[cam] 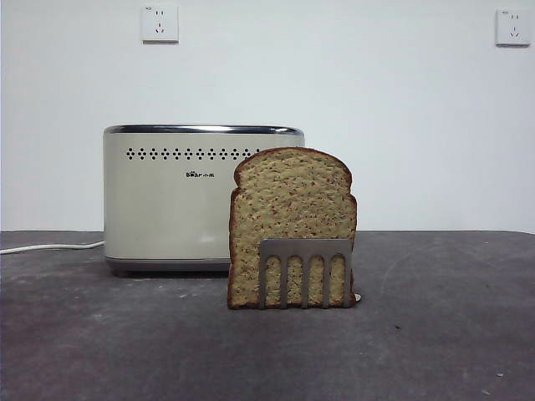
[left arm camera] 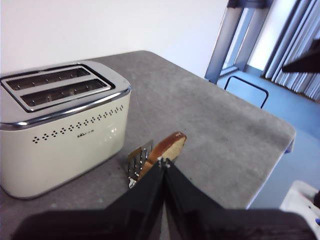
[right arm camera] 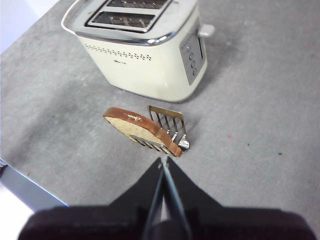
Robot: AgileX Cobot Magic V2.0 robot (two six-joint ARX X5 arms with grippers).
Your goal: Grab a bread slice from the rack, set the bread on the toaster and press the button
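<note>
Bread slice [cam: 288, 213] speckled tan, dark crust, upright in rack [cam: 305, 271], both claws [left arm camera: 163, 161] [right arm camera: 162, 161] pressed together

White wall [cam: 334, 83] with two sockets [cam: 160, 23], grey table [cam: 435, 334]

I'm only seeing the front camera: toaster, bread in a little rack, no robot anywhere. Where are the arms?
Observer: Both wait above the table. The left gripper hangs over the slice of bread, jaws shut.
Operator: And the other one?
Observer: The right gripper is also shut, looking down at the rack from the other side.
Operator: Does the toaster have anything in it?
Observer: No, both slots of the toaster show empty from above.
Operator: Where's its button?
Observer: A pale lever sticks out from its narrow end.
</note>
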